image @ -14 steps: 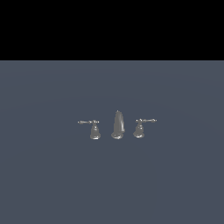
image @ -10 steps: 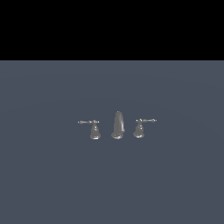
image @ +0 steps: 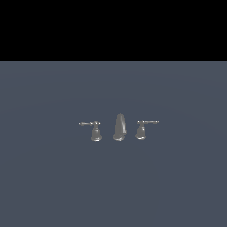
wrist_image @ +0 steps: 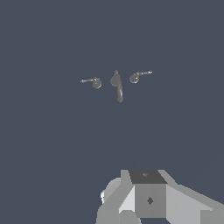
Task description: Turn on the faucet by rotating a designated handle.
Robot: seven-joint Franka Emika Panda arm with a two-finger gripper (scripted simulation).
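Observation:
The faucet [image: 119, 127] is a tiny shiny grey three-piece set on the dark floor, with a tall tapered spout in the middle. The handle [image: 142, 129] stands on the exterior view's right of the spout, a bell base with a thin lever pointing right. Its twin [image: 95, 131] stands on the left with its lever pointing left. In the wrist view the faucet [wrist_image: 117, 83] is seen from above and far off, with the handle [wrist_image: 135, 77] beside the spout. Only grey blocks of my gripper [wrist_image: 146, 194] show at the picture's edge, well apart from the faucet and holding nothing. The arm is out of the exterior view.
The faucet stands on a flat dark blue-grey floor [image: 53, 177]. A black background fills the upper part of the exterior view. No other object shows.

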